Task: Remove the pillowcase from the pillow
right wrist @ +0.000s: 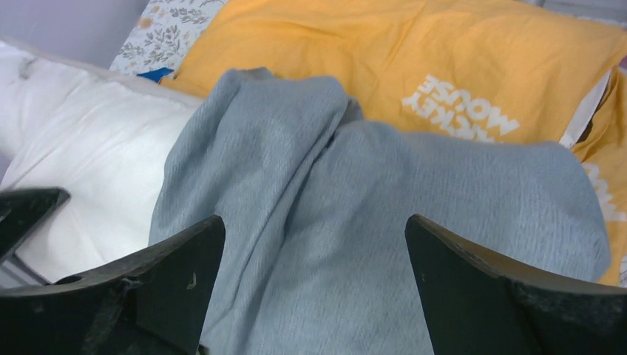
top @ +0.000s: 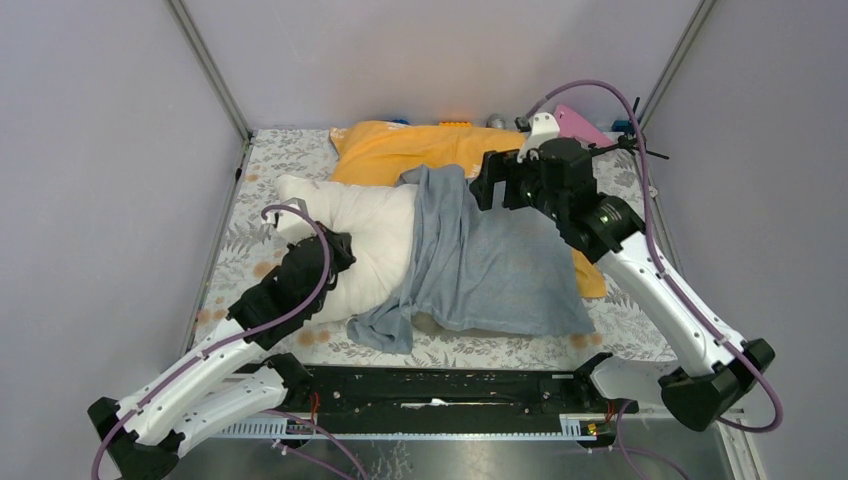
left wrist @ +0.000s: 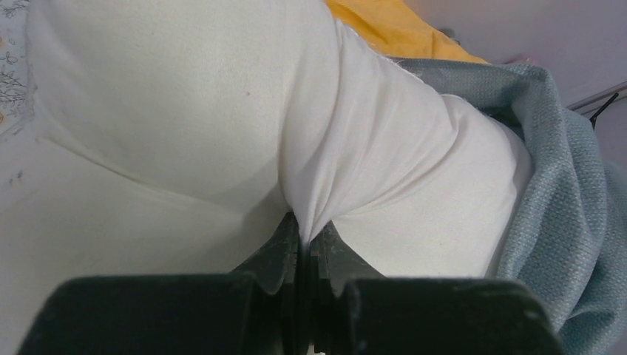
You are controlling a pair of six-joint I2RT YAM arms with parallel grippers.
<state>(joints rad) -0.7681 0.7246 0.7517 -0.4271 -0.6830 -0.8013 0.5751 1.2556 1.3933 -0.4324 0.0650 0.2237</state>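
- Roughly half off: the pillowcase (top: 500, 270) covers the right end of the pillow (top: 370, 235).
- Meanwhile the left gripper (left wrist: 303, 233) pinches bare pillow; the right gripper (right wrist: 314, 222) gapes wide, empty.

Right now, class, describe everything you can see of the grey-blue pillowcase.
The pillowcase is plain grey-blue, woven-looking fabric, soft and wrinkled, with no print. It sits partway off: only the right end of the white pillow goes into it, and folds bunch at its open edge. Its far side partly overlies the orange pillow, and its near edge rests on the floral table cover. The right gripper hangs open just above it, not gripping.
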